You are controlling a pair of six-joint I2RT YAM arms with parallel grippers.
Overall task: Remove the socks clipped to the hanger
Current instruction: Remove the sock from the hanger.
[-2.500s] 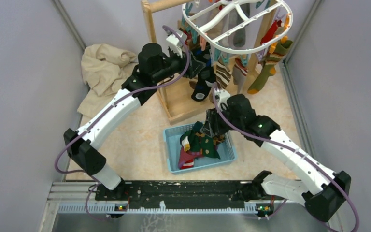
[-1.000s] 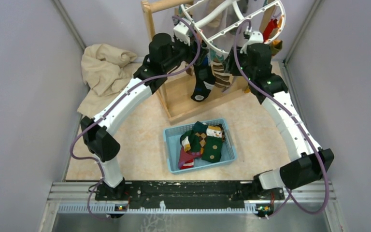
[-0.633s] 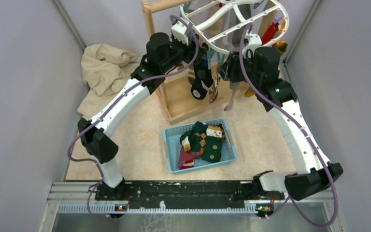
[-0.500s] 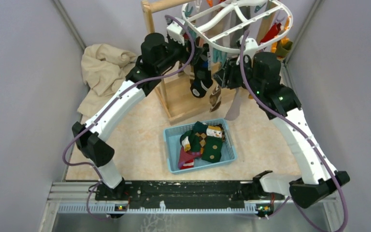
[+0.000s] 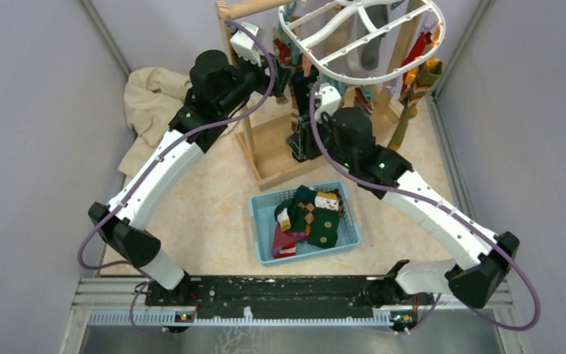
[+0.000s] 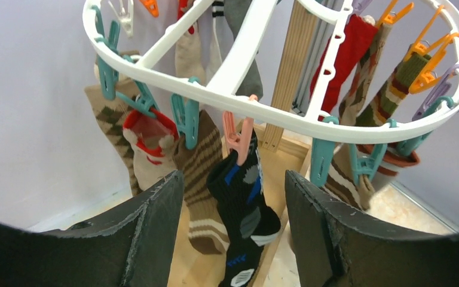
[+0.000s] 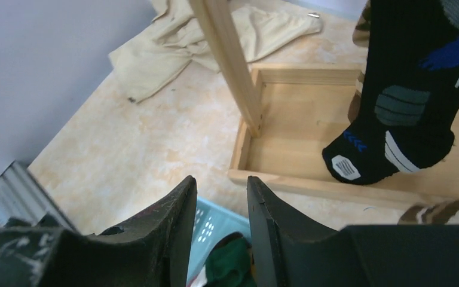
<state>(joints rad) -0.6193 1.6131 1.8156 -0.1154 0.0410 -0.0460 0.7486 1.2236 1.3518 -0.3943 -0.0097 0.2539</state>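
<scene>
White hanger (image 6: 263, 112), black sock (image 6: 242, 206) on pink clip (image 6: 239, 134), tool (image 6: 233, 179) spread

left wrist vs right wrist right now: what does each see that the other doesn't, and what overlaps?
Left wrist only: the white plastic oval hanger with its orange, teal and pink clips, and a red sock hanging at its far side.

Right wrist only: the large beige cloth on the floor, and a corner of the light blue plastic basket with a green sock in it.

Both: the black sock with blue and grey patches, hanging over the light wooden stand. Only the left wrist shows the pink clip holding it.
</scene>
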